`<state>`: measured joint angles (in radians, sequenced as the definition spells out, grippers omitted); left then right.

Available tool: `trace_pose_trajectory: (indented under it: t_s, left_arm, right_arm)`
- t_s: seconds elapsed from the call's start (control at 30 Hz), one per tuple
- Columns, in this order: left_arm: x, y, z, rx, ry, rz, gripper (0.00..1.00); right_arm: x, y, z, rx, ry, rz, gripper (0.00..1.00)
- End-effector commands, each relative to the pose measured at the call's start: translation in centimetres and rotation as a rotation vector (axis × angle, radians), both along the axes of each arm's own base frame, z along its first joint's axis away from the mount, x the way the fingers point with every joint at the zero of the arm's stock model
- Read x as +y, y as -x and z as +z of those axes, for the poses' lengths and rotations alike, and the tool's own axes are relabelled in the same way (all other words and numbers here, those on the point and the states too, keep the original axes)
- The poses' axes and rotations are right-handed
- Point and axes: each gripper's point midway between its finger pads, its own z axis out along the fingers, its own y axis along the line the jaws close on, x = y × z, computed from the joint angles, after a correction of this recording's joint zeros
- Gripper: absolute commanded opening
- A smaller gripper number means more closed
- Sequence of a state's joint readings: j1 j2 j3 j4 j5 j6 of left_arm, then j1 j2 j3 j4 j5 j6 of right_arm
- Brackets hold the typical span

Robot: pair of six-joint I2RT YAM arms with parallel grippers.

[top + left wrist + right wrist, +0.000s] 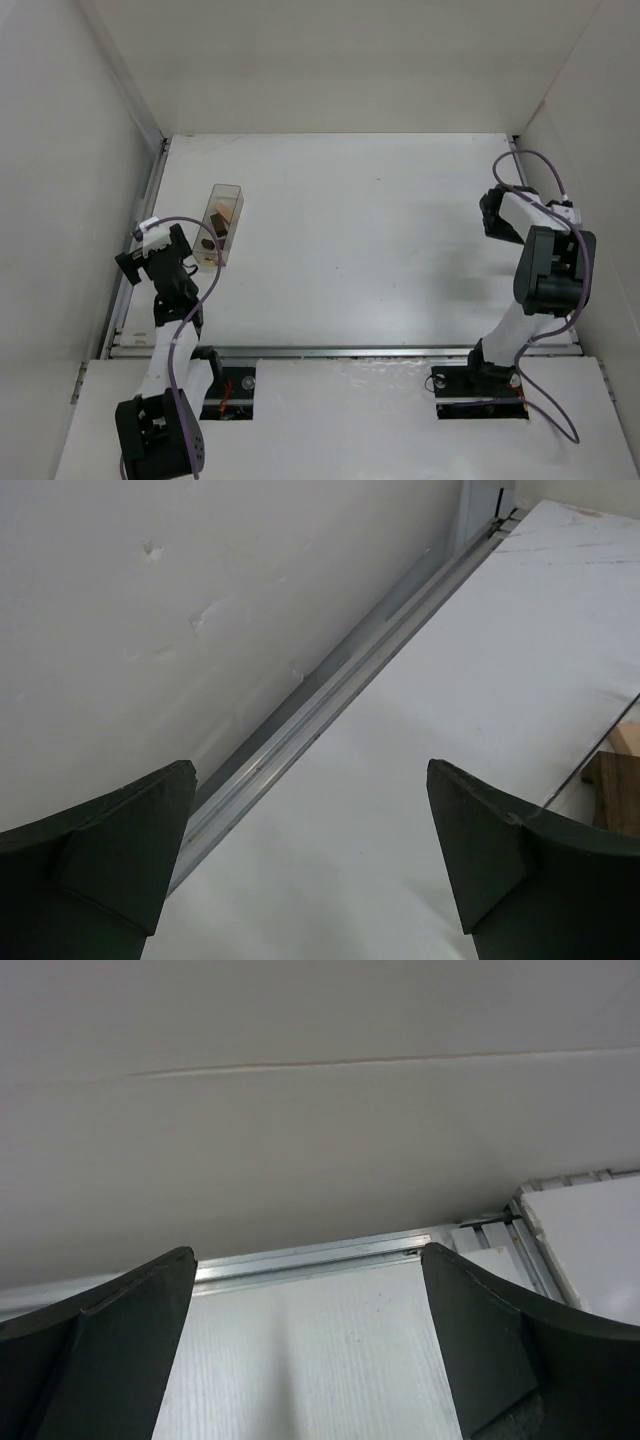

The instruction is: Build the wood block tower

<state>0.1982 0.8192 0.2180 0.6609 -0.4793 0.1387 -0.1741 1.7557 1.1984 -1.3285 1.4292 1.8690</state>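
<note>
The wood pieces lie inside a clear plastic box [222,225] at the left of the table: a tan piece [223,209] and dark brown cubes [209,243]. No cylinder can be made out. My left gripper [152,245] is open and empty just left of the box, pointing along the left rail. In the left wrist view a dark brown cube [612,792] and a tan piece [627,738] show at the right edge, beyond the right finger [490,850]. My right gripper [570,217] is open and empty at the far right, facing the right wall, far from the box.
White walls enclose the table on three sides. A metal rail [300,735] runs along the left wall close to my left gripper. Another rail [320,1258] runs along the wall in front of my right gripper. A raised white ledge [340,400] holds the arm bases.
</note>
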Motion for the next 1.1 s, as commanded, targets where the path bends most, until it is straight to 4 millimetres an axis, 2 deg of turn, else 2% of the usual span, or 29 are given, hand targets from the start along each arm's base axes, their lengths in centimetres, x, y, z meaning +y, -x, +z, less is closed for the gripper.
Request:
trace_pose_trajectory:
  t_s: [0.0,0.03,0.1,0.13,0.17,0.2,0.27,0.3,0.33,0.37,0.4,0.43,0.47,0.5,0.53,0.57,0.6,0.63,0.67,0.7,0.73,0.77,0.8,0.83,0.87,0.9,0.93,1.03,1.07]
  left_arm:
    - [-0.9,-0.8,3.6,-0.100,-0.049,-0.075,1.00]
    - [-1.0,-0.7,3.4,-0.100,-0.049,-0.084,1.00]
    - [-1.0,-0.7,3.4,-0.094,-0.056,-0.084,1.00]
    - [-1.0,-0.7,3.4,-0.094,-0.056,-0.084,1.00]
    - [-1.0,-0.7,3.4,-0.094,-0.056,-0.084,1.00]
    - [-1.2,-0.8,3.4,-0.094,-0.056,-0.095,1.00]
    - [-1.4,-1.7,3.9,-0.065,-0.068,-0.129,1.00]
    - [-1.8,-2.0,3.3,0.011,-0.067,-0.163,1.00]
    - [-2.3,-2.7,4.0,0.065,-0.094,-0.215,1.00]
    - [-3.3,-4.5,8.1,0.021,-0.105,-0.294,1.00]
    - [-3.7,-5.2,9.8,0.020,-0.090,-0.325,1.00]
    - [-4.5,-5.6,9.8,0.077,-0.041,-0.369,1.00]
    - [-5.2,-7.5,14.4,0.059,-0.070,-0.436,1.00]
    - [-8.0,-8.6,15.5,0.083,-0.082,-0.617,1.00]
    - [-9.4,-8.8,15.2,0.151,-0.071,-0.710,1.00]
    - [-10.3,-9.7,17.6,0.137,-0.089,-0.777,1.00]
    - [-11.7,-10.0,17.9,0.144,-0.071,-0.860,1.00]
    - [-12.1,-10.2,18.0,0.165,-0.060,-0.891,1.00]
    - [-12.7,-9.8,16.3,0.245,0.007,-0.923,1.00]
    - [-12.9,-10.8,16.1,0.295,0.026,-0.962,1.00]
    - [-14.0,-10.8,14.9,0.355,0.032,-1.052,1.00]
    - [-14.6,-9.8,12.6,0.461,0.109,-1.094,1.00]
    - [-14.7,-9.9,11.5,0.510,0.149,-1.111,1.00]
    - [-15.0,-10.4,9.2,0.609,0.226,-1.129,1.00]
    - [-14.8,-11.5,8.5,0.627,0.231,-1.134,1.00]
    - [-15.0,-11.1,6.7,0.708,0.291,-1.130,0.95]
    - [-14.4,-12.4,4.5,0.770,0.330,-1.109,0.88]
    - [-12.5,-14.2,1.0,0.858,0.390,-0.946,0.70]
    - [-12.2,-14.9,-1.2,0.897,0.427,-0.924,0.65]
  right_arm:
    - [1.5,-2.4,3.4,0.124,0.077,0.127,1.00]
    - [2.9,-4.6,4.5,0.145,0.091,0.186,1.00]
    - [4.6,-6.9,6.6,0.213,0.121,0.257,1.00]
    - [5.6,-8.0,8.2,0.313,0.157,0.295,1.00]
    - [6.7,-9.2,9.7,0.305,0.179,0.326,1.00]
    - [9.3,-11.4,13.4,0.188,0.193,0.384,1.00]
    - [12.6,-14.0,15.5,0.209,0.158,0.462,1.00]
    - [15.6,-15.5,19.2,0.091,0.143,0.530,1.00]
    - [17.5,-17.2,19.0,0.096,0.123,0.572,1.00]
    - [19.7,-18.3,18.3,0.367,0.032,0.720,1.00]
    - [23.9,-23.7,19.6,0.224,-0.025,0.964,1.00]
    - [29.0,-26.1,16.8,0.353,-0.075,1.312,0.94]
    - [35.2,-26.3,17.5,0.322,-0.115,1.712,0.94]
    - [37.9,-26.9,19.9,0.189,-0.057,1.820,0.96]
    - [39.8,-26.3,19.9,0.161,-0.062,1.911,0.97]
    - [41.0,-25.7,21.7,0.098,-0.046,1.990,1.00]
    - [43.4,-25.3,21.8,0.062,-0.069,2.118,1.00]
    - [44.3,-25.0,22.1,0.043,-0.070,2.174,1.00]
    - [44.8,-24.9,22.6,0.033,-0.071,2.203,1.00]
    - [45.2,-25.5,21.2,0.068,-0.097,2.202,1.00]
    - [44.9,-25.6,19.8,0.129,-0.125,2.187,1.00]
    - [44.7,-25.8,19.2,0.152,-0.137,2.169,1.00]
    - [44.5,-26.0,18.1,0.181,-0.154,2.155,1.00]
    - [44.2,-25.7,17.1,0.191,-0.173,2.141,1.00]
    - [44.3,-25.8,17.4,0.170,-0.174,2.140,1.00]
    - [44.1,-25.4,15.6,0.209,-0.202,2.136,1.00]
    - [44.1,-25.3,15.4,0.200,-0.213,2.133,1.00]
    - [44.9,-24.1,13.9,0.222,-0.249,2.155,1.00]
    - [44.9,-24.0,13.3,0.226,-0.267,2.150,1.00]
